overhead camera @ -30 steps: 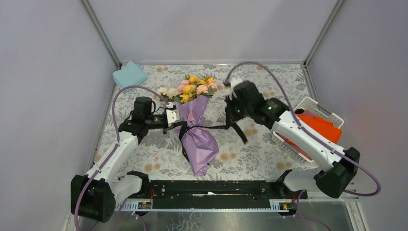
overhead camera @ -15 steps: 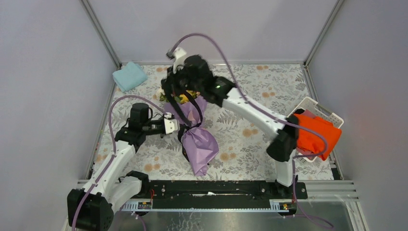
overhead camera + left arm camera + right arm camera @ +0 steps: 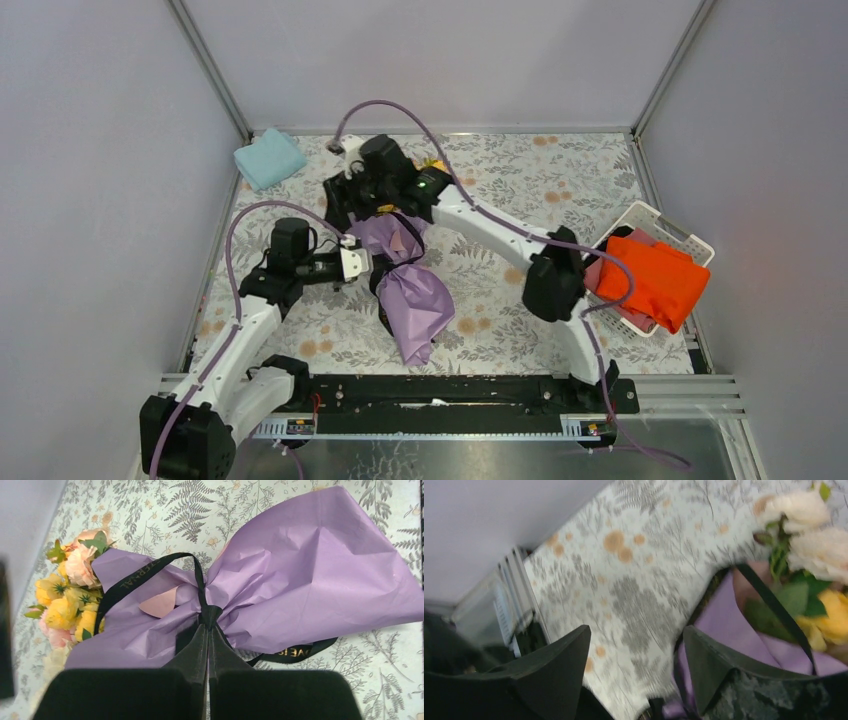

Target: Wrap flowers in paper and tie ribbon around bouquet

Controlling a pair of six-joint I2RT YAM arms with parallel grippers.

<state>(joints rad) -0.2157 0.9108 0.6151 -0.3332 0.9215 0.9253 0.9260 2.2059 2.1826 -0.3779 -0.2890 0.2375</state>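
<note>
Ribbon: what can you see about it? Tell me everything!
The ribbon is thin and black with pale letters. It is pulled tight round the middle of the purple paper. One loop arches towards the flowers; one end lies on the table beside the paper. The left hand pinches it at the tight spot.

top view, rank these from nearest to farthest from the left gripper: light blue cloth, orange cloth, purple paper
Measured from the left gripper in the top view:
1. purple paper, right at its fingertips, mid-table.
2. light blue cloth, in the far left corner.
3. orange cloth, across the table in the white basket at the right edge.
</note>
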